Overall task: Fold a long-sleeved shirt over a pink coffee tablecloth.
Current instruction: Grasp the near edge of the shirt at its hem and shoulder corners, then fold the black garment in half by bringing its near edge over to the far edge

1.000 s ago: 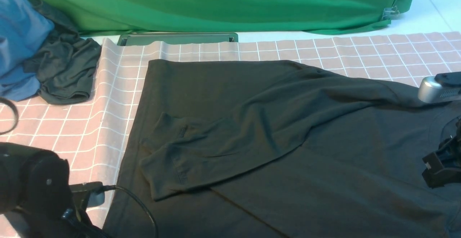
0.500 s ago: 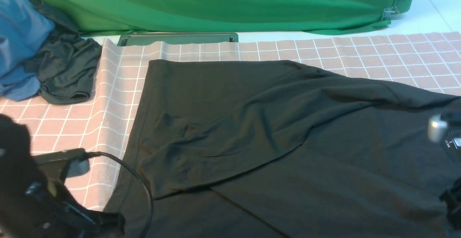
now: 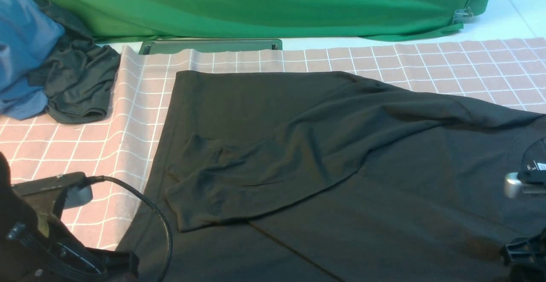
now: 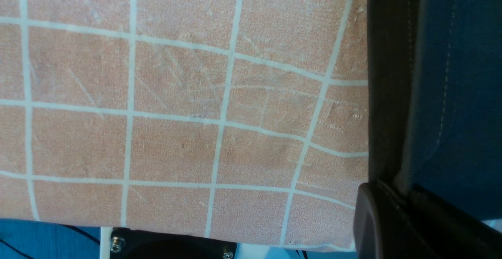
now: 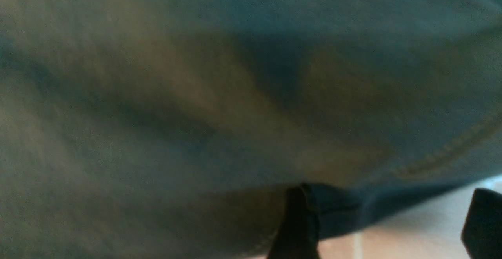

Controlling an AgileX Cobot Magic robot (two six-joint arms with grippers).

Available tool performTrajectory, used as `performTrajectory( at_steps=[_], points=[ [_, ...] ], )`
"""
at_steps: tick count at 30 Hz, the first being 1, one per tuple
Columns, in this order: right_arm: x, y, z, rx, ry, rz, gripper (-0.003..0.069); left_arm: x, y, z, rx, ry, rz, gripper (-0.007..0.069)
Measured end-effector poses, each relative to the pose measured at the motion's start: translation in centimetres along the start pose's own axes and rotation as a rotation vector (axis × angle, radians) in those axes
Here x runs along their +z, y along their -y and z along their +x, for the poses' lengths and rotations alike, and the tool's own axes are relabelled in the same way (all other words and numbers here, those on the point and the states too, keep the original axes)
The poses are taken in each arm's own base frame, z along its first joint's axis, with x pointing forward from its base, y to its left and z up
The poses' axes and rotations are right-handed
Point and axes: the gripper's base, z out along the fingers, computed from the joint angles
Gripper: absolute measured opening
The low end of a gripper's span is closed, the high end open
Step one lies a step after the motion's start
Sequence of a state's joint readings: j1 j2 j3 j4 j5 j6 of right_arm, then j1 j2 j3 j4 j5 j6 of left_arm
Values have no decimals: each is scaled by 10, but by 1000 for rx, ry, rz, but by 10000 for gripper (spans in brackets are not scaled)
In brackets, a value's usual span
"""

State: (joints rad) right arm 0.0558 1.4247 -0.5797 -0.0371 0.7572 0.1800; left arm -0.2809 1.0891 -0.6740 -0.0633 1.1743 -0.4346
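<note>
Black shirt [image 3: 298, 145] spread flat on the pink gridded tablecloth [image 3: 76, 145], one sleeve [image 3: 264, 171] folded across its body.

The shirt covers the tablecloth's middle and right, with its white neck label [image 3: 538, 167] toward the tablecloth's right end. At the tablecloth's near-left edge the left fingers [image 4: 392, 220] are pressed together, pinching the shirt's hem, as the left wrist view shows. Toward the tablecloth's near-right edge the right fingers [image 5: 292, 227] stand spread wide. In that blurred wrist view the shirt's stitched edge lies against one of them. A blue garment [image 3: 21, 47] and a dark grey garment [image 3: 76, 85] lie heaped on the tablecloth's far-left corner, touching each other. A green cloth [image 3: 256, 4] hangs just beyond the tablecloth's far edge.
</note>
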Motion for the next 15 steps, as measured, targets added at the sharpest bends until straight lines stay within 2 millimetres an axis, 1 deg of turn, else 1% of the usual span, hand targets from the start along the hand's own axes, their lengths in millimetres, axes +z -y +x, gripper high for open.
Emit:
performTrajectory(
  at_steps=[2,3,4,6,8,10,13,15],
  points=[
    [6,-2,-1,2,-26,-14,531,0,0,0,0,2,1,14],
    [8,-3,-2,-1,-37,-20,500,0,0,0,0,4,2,14],
    [9,-3,-3,-7,-40,-20,453,0,0,-1,-1,8,4,14],
    [10,-4,-4,-15,-48,-32,318,0,1,-1,-4,15,12,14],
    [10,-5,-5,-45,-47,-41,153,0,2,-1,-8,16,22,14],
    [8,-5,-5,-64,-45,-43,75,-1,2,-2,-19,21,25,14],
    [3,-5,-5,-84,-42,-41,57,-8,5,-6,-43,45,36,14],
    [-6,-5,-5,-92,-27,-40,55,-17,7,-11,-62,77,52,14]
  ],
)
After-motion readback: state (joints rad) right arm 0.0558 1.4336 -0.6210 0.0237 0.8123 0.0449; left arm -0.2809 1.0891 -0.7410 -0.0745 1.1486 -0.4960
